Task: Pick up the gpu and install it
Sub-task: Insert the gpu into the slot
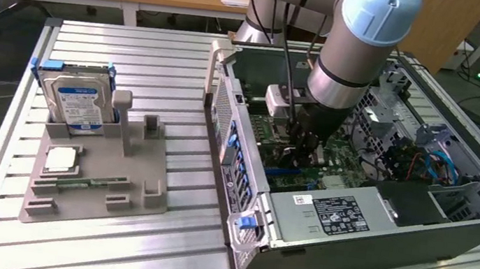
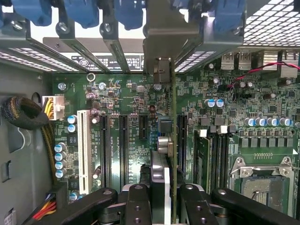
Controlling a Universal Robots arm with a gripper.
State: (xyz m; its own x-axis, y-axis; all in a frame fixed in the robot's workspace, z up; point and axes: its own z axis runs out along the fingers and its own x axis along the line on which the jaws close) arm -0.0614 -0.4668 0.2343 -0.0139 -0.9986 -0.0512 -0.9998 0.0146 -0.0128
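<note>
My gripper (image 2: 164,206) is shut on the gpu (image 2: 165,171), which I see edge-on in the wrist view as a thin dark card standing upright between the two black fingers (image 2: 138,206). Its silvery end bracket (image 2: 161,40) reaches up to the case's rear slot openings. The card hangs over the green motherboard (image 2: 131,93), in line with the long black expansion slots (image 2: 123,150). I cannot tell whether its edge sits in a slot. In the exterior view the gripper (image 1: 300,143) is deep inside the open computer case (image 1: 350,224).
On the exterior view's left, a grey fixture (image 1: 142,195) holds a silver hard drive (image 1: 80,101), a processor chip (image 1: 61,159) and a green memory stick (image 1: 87,183). Inside the case are a power supply (image 1: 332,214), coloured cables (image 1: 438,166) and memory sticks (image 2: 202,159).
</note>
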